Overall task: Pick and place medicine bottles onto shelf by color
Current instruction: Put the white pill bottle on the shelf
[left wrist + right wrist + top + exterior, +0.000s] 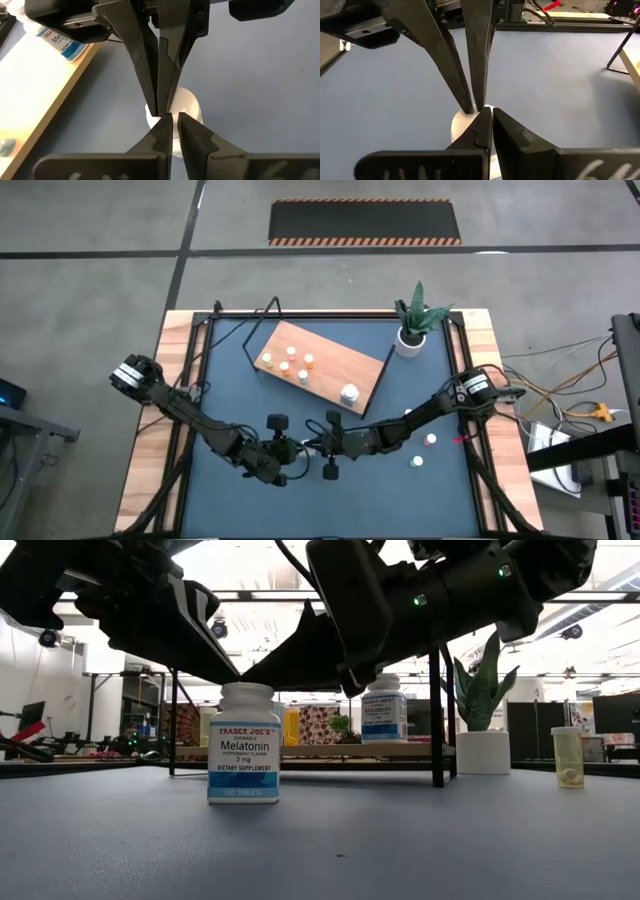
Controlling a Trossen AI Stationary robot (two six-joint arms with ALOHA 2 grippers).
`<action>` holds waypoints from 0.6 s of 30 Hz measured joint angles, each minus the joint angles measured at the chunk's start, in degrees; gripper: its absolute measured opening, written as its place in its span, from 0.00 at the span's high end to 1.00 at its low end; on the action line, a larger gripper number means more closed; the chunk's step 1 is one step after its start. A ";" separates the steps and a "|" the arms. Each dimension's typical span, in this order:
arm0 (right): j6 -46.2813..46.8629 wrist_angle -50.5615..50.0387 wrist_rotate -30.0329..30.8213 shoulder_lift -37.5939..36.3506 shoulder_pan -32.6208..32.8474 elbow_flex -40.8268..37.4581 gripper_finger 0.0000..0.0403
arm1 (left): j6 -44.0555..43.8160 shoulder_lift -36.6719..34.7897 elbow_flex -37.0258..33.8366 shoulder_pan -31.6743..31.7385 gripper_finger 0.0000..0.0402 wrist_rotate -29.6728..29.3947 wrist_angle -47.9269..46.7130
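A dark blue counter (230, 370) carries a wooden shelf (340, 365) lying angled toward its far edge. Near the middle of the counter, the left end effector (285, 452) and right end effector (322, 446) meet tip to tip over a white Melatonin bottle (245, 743), both narrowed almost closed and gripping nothing. The step looks like picking this bottle; next, one end effector likely must widen and straddle it. On the shelf the high view shows one larger white bottle (349, 392) and about six tiny bottles (287, 366). Three more small bottles (423, 450) stand on the counter's right side.
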 joint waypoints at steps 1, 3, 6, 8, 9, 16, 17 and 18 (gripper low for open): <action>0.23 0.07 -0.04 0.00 -0.02 -0.14 0.98 | -0.04 0.00 -0.60 0.00 0.96 0.15 1.17; 0.80 0.24 -0.19 0.00 -0.07 -0.33 0.98 | -0.13 0.01 -1.72 0.02 0.96 0.38 3.16; 1.07 0.39 -0.54 0.02 -0.30 -0.41 0.98 | -0.18 0.04 -2.37 0.11 0.96 0.67 4.24; 0.62 0.49 -0.75 0.04 -0.29 -0.43 0.98 | -0.16 0.06 -2.39 0.11 0.96 0.69 4.32; 0.17 0.63 -0.95 0.04 -0.29 -0.47 0.98 | -0.15 -0.16 -2.37 0.11 0.96 0.69 4.30; -6.79 -0.78 0.33 -2.57 0.27 -0.77 0.98 | 0.15 -2.57 -2.57 0.02 0.96 1.67 3.34; -8.07 -0.95 0.85 -3.08 0.40 -0.80 0.98 | 0.31 -2.94 -2.61 -0.02 0.96 1.88 3.16; -9.11 -1.25 1.28 -3.66 0.52 -0.84 0.98 | 0.48 -3.13 -2.61 -0.08 0.96 2.10 2.98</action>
